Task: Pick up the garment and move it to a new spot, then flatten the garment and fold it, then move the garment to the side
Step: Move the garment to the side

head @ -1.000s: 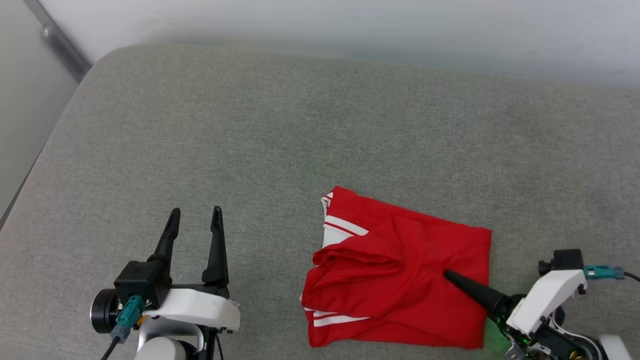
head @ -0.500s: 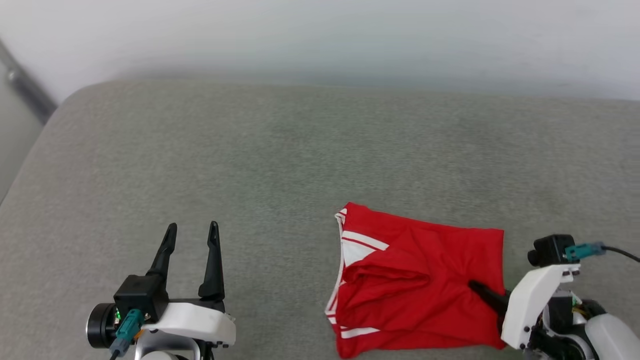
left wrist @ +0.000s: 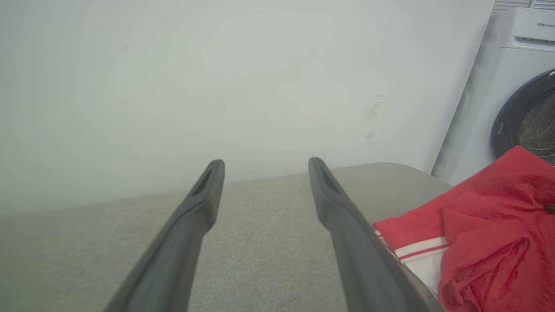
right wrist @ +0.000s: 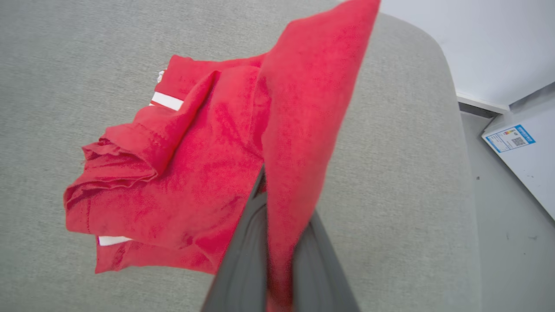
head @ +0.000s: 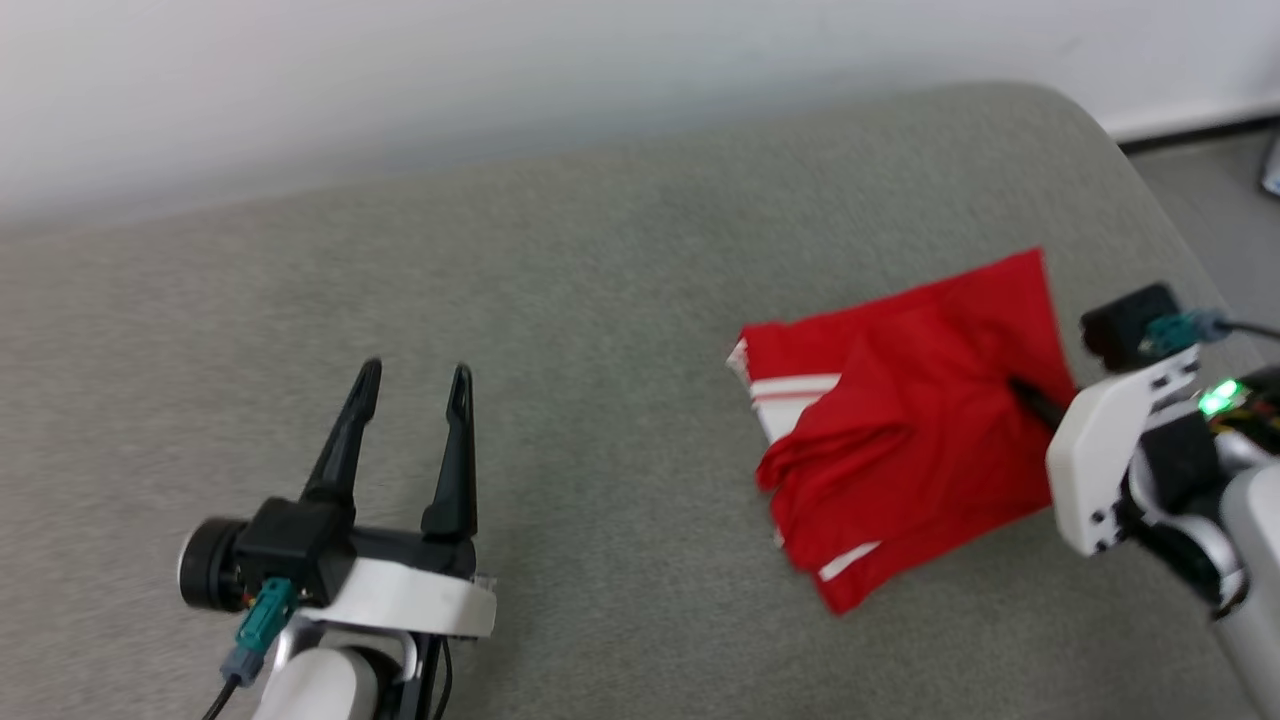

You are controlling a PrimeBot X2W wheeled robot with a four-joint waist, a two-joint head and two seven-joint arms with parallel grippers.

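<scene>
The garment (head: pixel 900 430) is a folded red jersey with white striped trim, lying on the right part of the grey cushion. My right gripper (head: pixel 1022 390) is shut on the garment's right edge, and red cloth (right wrist: pixel 299 130) runs pinched between its two fingers. The folded bulk (right wrist: pixel 173 173) lies to the left of those fingers. My left gripper (head: pixel 412 385) stands open at the lower left, apart from the garment, with nothing between its fingers (left wrist: pixel 204 208). In the left wrist view the garment (left wrist: pixel 485 234) shows at the right edge.
The grey cushion (head: pixel 560 330) spreads wide to the left of the garment. Its rounded right end (right wrist: pixel 416 130) drops to the floor (right wrist: pixel 498 242). A white wall runs behind. A washing machine (left wrist: pixel 511 95) stands past the cushion's far end.
My right gripper has shut on the garment's right edge and lifted that edge off the cushion. The head camera has swung to the right. My left gripper has stayed open.
</scene>
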